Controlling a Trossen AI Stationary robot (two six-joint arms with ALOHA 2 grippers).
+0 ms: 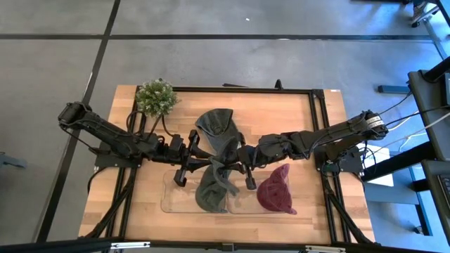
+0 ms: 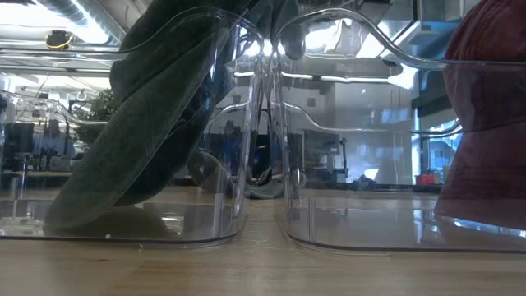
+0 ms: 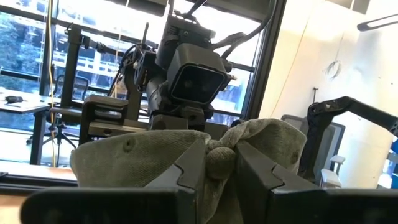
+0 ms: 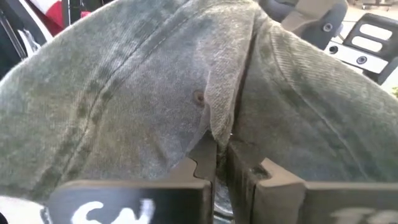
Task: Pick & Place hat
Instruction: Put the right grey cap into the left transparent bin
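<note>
Both grippers meet over the middle of the table and both pinch the same olive-green hat [image 1: 223, 163].

Left gripper [image 1: 208, 166]: it reaches in from the left arm and clamps a bunched fold of the green fabric. In the left wrist view the two dark fingers [image 3: 189, 169] close on a knot of cloth, with the hat [image 3: 186, 155] spread just ahead of them and the right arm's wrist camera [image 3: 194, 78] directly beyond.

Right gripper [image 1: 238, 160]: it comes in from the opposite side and meets the same hat, close to the left gripper. In the right wrist view its fingers [image 4: 205, 163] are pressed nearly together on a seam of the hat [image 4: 155, 87], which fills the area ahead of the gripper.

Hat position — the upper part of the green hat is held between the two grippers; the lower part hangs below them into the left clear plastic bin [image 1: 184, 199]. In the low view the fabric [image 2: 156, 123] slants down inside that bin [image 2: 234, 164] and appears to reach its floor, though reflections make contact uncertain.

A second olive-green hat [image 1: 215, 123] lies on the table just beyond the grippers. A maroon hat [image 1: 275, 190] sits in the right clear bin [image 1: 242, 204], just below the right gripper. A small potted plant [image 1: 155, 97] stands beyond the left arm — well clear of both grippers.
</note>
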